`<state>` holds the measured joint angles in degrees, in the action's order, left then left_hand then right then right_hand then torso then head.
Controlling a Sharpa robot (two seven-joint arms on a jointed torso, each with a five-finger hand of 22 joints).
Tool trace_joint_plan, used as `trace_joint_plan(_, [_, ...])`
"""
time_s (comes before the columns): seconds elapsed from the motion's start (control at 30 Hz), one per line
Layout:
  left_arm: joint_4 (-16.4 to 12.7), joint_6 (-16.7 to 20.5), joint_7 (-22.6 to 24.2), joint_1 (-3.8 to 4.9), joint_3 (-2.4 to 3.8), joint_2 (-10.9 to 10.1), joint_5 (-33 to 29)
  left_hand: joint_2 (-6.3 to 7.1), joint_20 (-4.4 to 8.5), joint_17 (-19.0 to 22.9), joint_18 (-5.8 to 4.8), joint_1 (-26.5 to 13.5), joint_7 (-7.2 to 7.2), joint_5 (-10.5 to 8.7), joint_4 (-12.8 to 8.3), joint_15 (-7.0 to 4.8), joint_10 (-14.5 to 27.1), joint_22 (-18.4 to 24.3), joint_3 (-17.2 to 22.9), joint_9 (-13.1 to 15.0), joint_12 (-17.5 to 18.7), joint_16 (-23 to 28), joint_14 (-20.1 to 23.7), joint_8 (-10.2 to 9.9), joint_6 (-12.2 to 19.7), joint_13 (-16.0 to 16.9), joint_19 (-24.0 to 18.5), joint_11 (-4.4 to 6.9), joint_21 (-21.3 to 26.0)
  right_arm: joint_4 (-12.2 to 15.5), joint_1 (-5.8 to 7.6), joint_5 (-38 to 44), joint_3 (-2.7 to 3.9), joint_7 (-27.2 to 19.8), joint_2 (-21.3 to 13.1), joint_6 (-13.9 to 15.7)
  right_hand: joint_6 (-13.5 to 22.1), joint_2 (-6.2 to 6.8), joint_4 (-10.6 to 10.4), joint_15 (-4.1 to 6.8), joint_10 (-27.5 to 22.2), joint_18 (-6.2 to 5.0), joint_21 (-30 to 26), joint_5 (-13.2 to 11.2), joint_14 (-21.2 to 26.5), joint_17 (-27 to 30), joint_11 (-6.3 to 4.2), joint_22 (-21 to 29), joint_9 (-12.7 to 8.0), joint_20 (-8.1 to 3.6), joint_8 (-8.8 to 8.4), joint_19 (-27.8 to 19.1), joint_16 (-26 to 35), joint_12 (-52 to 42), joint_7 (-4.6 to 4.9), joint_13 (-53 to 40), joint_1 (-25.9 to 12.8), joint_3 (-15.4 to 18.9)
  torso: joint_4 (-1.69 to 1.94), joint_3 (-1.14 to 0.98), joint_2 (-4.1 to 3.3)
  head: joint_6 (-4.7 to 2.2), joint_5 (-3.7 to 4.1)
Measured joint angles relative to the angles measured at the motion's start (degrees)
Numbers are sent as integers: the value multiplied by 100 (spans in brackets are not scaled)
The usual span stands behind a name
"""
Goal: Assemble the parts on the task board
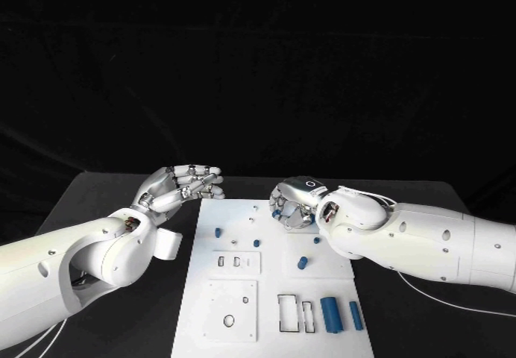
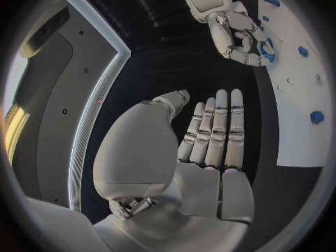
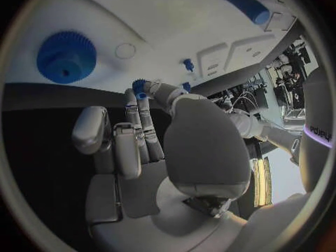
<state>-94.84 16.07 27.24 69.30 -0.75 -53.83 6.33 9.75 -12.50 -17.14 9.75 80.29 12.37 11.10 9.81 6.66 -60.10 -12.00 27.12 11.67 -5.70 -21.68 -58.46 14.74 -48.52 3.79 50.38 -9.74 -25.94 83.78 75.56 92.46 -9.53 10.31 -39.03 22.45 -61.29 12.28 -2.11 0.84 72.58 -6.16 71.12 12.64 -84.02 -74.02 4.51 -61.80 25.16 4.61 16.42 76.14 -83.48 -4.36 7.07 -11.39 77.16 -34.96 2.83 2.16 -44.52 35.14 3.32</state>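
The white task board [image 1: 323,280] lies in the middle of the black table. My right hand [image 1: 292,201] hovers over the board's far end with its fingers curled, pinching a small blue part [image 3: 139,87] at the fingertips; the same blue part [image 2: 266,52] shows between those fingers in the left wrist view. My left hand [image 1: 183,186] is raised beside the board's far left corner with its fingers [image 2: 217,129] stretched out, holding nothing. Small blue pegs [image 1: 218,232] [image 1: 257,242] [image 1: 302,262] stand on the board. A blue gear [image 3: 66,56] sits on the board close to my right hand.
Two blue cylinders [image 1: 331,313] [image 1: 356,315] lie near the board's near right corner, beside rectangular slots [image 1: 290,313]. Two white inset plates [image 1: 236,261] [image 1: 231,298] occupy the board's left half. My right forearm [image 1: 430,242] covers the board's right edge.
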Motion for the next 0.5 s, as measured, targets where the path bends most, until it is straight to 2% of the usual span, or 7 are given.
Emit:
trace_joint_plan(0.2, [-7,-6,-4,0,0,-4,0,0,0,-6,0,0,0,0,0,0,0,-2,0,0,0,0,0,0,0,0,0,0,0,-212,23,64,6,47,292,158,0,0,0,0,0,0,0,-4,0,-15,0,-16,10,0,-1,0,0,21,0,0,0,0,13,4,-7,-1,-18])
trace_joint_plan(0.5, [-13,-11,-8,0,-1,-8,0,0,0,-11,0,0,0,0,0,0,0,-2,0,0,0,0,0,0,0,0,0,0,2,-477,42,103,11,95,573,258,20,0,10,0,0,-1,22,-16,0,-29,0,-36,23,0,-2,0,-21,41,19,0,0,-9,47,28,-25,-4,-20])
